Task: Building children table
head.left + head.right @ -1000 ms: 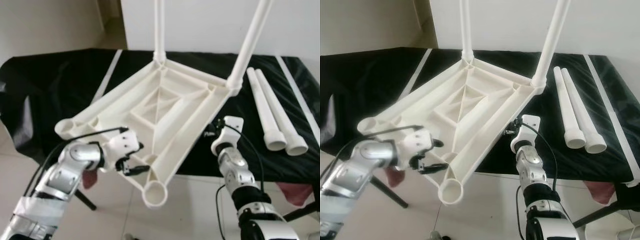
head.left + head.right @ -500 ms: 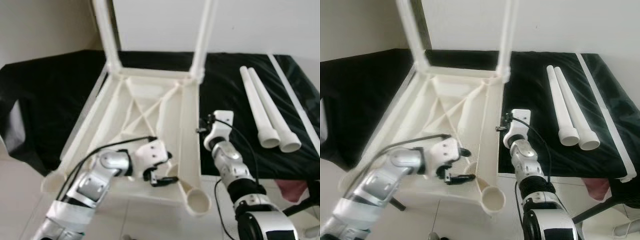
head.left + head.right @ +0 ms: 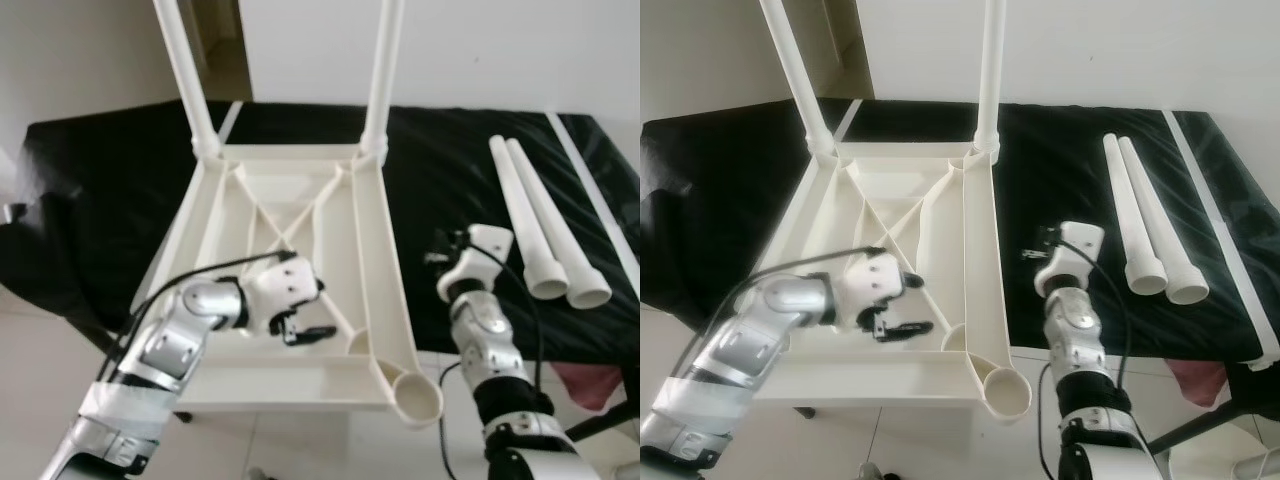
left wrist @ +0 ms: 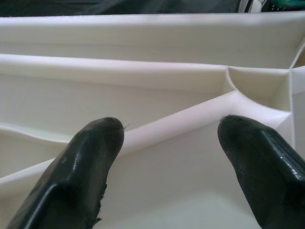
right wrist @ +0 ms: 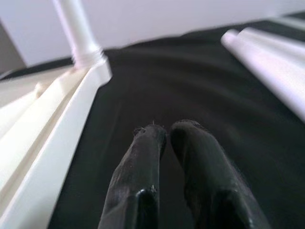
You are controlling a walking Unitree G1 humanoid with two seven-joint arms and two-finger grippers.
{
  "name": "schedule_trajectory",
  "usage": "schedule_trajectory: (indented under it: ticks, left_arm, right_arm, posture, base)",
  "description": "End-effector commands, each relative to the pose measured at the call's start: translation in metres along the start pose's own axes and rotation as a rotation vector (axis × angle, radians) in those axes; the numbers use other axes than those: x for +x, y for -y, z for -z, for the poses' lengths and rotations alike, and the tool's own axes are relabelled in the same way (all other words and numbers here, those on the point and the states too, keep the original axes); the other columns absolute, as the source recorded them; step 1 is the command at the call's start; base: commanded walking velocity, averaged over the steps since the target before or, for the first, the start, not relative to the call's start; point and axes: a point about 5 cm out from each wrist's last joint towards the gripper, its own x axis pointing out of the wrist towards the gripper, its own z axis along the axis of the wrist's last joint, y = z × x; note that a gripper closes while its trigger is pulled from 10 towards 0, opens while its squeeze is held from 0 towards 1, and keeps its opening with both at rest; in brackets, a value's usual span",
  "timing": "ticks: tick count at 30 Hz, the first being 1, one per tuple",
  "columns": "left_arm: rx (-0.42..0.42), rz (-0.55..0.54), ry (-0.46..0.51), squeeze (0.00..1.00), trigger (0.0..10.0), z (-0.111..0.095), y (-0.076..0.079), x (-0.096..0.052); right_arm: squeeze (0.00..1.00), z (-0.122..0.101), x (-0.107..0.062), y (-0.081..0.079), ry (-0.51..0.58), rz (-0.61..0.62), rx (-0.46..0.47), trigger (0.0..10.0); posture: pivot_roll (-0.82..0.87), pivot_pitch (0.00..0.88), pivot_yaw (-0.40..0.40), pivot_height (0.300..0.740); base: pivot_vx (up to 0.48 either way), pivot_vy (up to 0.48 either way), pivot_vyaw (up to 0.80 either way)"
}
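Tabletop point(image 3: 300, 215) lay upside down on black cloth point(image 3: 90, 190), two far legs point(image 3: 383, 70) fitted; two loose legs point(image 3: 540, 225) at right awaited near sockets point(image 3: 417, 397). Left gripper point(image 3: 305, 330) spread astride a rib; right gripper point(image 5: 164, 138) clenched, empty.

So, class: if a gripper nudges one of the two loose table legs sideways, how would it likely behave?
The loose legs are round tubes lying flat on the black cloth, so one would probably roll. The flared end may make it curve rather than run straight. It looks like hollow plastic, so likely stiff and light.
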Motion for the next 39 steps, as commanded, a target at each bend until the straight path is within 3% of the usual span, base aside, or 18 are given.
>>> schedule_trajectory:
  ticks: [1,5,10,18,19,27,35,39]
  left_arm:
    - [-0.007,-0.055,0.006,0.0,10.0,-0.001,-0.003,-0.009]
    - [-0.031,0.039,0.031,0.0,10.0,-0.004,0.006,-0.021]
    - [-0.051,0.082,0.072,0.0,10.0,-0.009,0.009,-0.025]
    - [-0.042,0.086,0.05,0.0,10.0,-0.008,0.017,-0.015]
    - [-0.046,0.122,0.046,0.0,10.0,-0.008,0.027,-0.01]
    - [-0.04,0.183,0.018,0.0,10.0,-0.002,0.047,0.0]
    - [-0.025,0.188,0.009,0.0,10.0,-0.001,0.052,0.004]
    - [0.05,0.108,-0.099,0.0,10.0,0.013,0.045,0.01]
  right_arm:
    - [0.0,-0.006,-0.004,0.004,0.038,0.019,0.002,10.0]
    - [0.0,-0.013,-0.011,0.01,0.061,0.036,-0.003,10.0]
    - [0.0,-0.015,-0.014,0.013,0.063,0.04,-0.008,10.0]
    - [0.0,-0.019,-0.024,0.015,0.067,0.021,-0.024,10.0]
    - [0.0,-0.018,-0.029,0.015,0.059,0.017,-0.027,10.0]
    - [0.0,-0.018,-0.032,0.017,0.04,0.017,-0.032,10.0]
    - [0.0,-0.019,-0.029,0.019,0.034,0.018,-0.037,10.0]
    - [0.0,-0.019,-0.029,0.019,0.031,0.018,-0.038,10.0]
  posture:
    - [0.05,0.072,0.037,0.74]
    - [0.05,0.073,0.04,0.74]
    - [0.05,0.074,0.04,0.74]
    - [0.05,0.073,0.035,0.74]
    - [0.04,0.072,0.032,0.74]
    - [0.04,0.068,0.026,0.74]
    - [0.04,0.065,0.024,0.74]
    - [0.04,0.065,0.025,0.74]
  base:
    - [0.0,0.0,0.0]
    - [0.0,0.0,0.0]
    - [0.0,0.0,0.0]
    - [0.0,0.0,0.0]
    - [0.0,0.0,0.0]
    - [0.0,0.0,0.0]
    - [0.0,0.0,0.0]
    - [0.0,0.0,0.0]
